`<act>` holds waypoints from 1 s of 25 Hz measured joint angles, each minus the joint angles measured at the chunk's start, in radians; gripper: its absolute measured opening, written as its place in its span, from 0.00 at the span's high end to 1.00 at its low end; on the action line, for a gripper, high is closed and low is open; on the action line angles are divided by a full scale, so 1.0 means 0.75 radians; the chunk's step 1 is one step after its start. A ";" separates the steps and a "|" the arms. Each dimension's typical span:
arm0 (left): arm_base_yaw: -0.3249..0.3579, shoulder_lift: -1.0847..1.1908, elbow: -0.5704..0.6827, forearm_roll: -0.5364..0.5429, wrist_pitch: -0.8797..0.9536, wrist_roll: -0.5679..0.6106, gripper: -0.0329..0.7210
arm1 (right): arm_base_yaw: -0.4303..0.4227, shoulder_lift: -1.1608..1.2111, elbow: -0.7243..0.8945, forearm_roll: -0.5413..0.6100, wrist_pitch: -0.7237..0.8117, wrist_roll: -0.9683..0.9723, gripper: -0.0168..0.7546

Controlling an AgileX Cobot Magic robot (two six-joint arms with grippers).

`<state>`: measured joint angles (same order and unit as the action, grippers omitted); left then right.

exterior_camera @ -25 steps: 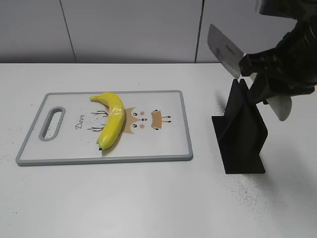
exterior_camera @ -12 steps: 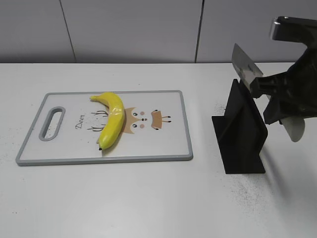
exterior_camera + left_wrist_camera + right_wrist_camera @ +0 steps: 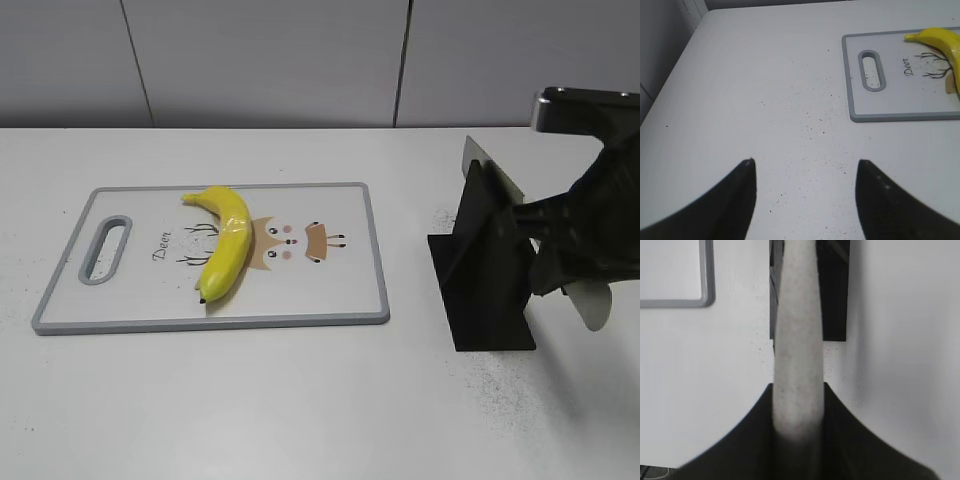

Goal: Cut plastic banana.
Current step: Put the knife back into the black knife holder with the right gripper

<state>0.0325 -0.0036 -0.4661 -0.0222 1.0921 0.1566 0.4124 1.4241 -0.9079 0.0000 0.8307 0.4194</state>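
Exterior view had the white bench (image 3: 300, 400) filling the scene, and on it, at nine o'clock of centre, the grey-rimmed cutting board (image 3: 372, 250) with its deer cartoon. Lying across that board was the plastic banana (image 3: 227, 245), stalk toward twelve o'clock, dark tip toward six, whole and uncut. Over at three o'clock stood the black knife stand (image 3: 485, 270), and the right arm was crowding it from the side!

Right pincer (image 3: 797, 415) was clamped on the pale knife handle (image 3: 796, 340), the handle running straight up the right wrist view toward the stand. The blade (image 3: 490, 170) showed only as a grey sliver above the stand's top edge. Left pincer (image 3: 805, 190) sat wide apart, holding nothing, high over bare bench, with the board's handle slot at its one o'clock.

By my reckoning that banana would handle light, stiff and glossy, so it could skid on the smooth board. The shiny band round its middle looked like the place to cut, with a steadying hold best taken on the thick part near the stalk.

Against a second earlier, the knife had dropped: the blade had been raised well clear above the stand, and now it was down in it. Banana and board had not budged.
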 joint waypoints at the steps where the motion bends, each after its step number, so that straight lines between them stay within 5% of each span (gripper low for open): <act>1: 0.000 0.000 0.000 0.000 0.000 0.000 0.18 | 0.000 0.008 0.010 0.000 -0.003 0.000 0.77; 12: 0.000 0.000 0.000 0.001 0.000 0.000 0.18 | 0.000 0.016 0.016 0.031 -0.018 0.000 0.76; 19: 0.000 0.000 0.000 0.001 0.000 0.000 0.18 | 0.000 -0.021 0.016 0.037 -0.002 -0.015 0.31; 25: 0.000 0.000 0.000 0.002 0.000 0.000 0.18 | 0.000 -0.264 0.020 0.036 -0.012 -0.253 0.23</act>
<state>0.0325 -0.0036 -0.4661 -0.0204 1.0921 0.1566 0.4124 1.2263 -0.8927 0.0268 0.8216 0.2299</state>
